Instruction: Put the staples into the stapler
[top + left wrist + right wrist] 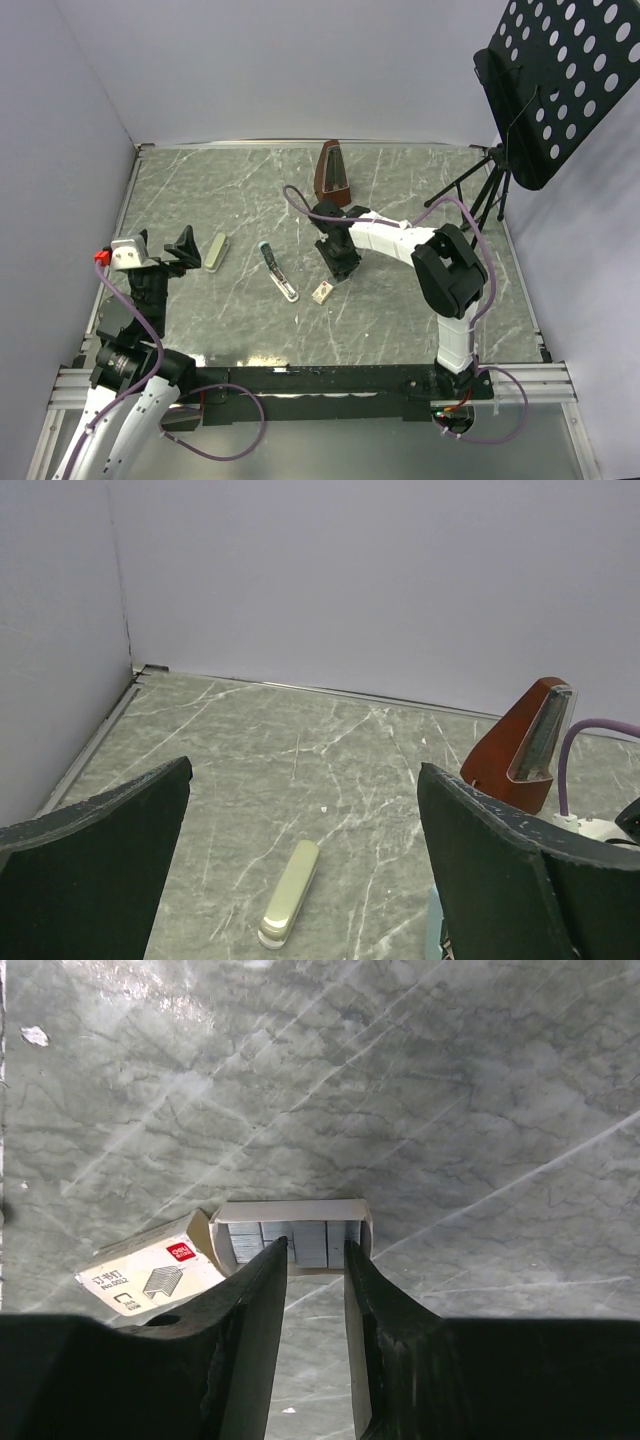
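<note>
The staples' box (322,292) lies at mid-table. In the right wrist view its white tray (290,1210) is slid out and holds grey staple strips (312,1242), next to the cream sleeve with red print (150,1272). My right gripper (340,264) points down over the box. Its jaws (315,1245) stand a narrow gap apart, tips over the strips in the tray. The stapler (279,271), teal and grey, lies open left of the box. My left gripper (180,248) is wide open and empty (305,770), left of the stapler.
A pale green oblong piece (215,252) lies on the table in front of the left gripper and also shows in the left wrist view (290,880). A brown metronome (333,172) stands at the back. A black music stand (560,70) is at the right.
</note>
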Motion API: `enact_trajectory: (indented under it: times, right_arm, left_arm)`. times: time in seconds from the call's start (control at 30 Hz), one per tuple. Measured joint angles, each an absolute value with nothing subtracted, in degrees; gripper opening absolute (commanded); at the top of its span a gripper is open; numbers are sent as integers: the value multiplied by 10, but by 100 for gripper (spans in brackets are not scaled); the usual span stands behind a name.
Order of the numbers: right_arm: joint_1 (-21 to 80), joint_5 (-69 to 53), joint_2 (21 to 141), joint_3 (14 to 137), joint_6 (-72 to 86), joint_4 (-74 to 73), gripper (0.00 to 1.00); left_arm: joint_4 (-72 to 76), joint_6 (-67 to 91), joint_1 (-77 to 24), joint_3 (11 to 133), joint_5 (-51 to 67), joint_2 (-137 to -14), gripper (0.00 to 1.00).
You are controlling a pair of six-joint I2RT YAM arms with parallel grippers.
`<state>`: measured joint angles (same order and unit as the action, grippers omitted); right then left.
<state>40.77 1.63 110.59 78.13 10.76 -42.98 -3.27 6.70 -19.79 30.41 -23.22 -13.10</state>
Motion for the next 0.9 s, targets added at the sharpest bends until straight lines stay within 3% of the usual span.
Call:
enact_trajectory:
  times: [0.9]
  right_arm:
    - [442,49,1111,789,99,-431,31]
  left_arm:
    - [-33,67,-198,304,-231,-125,99]
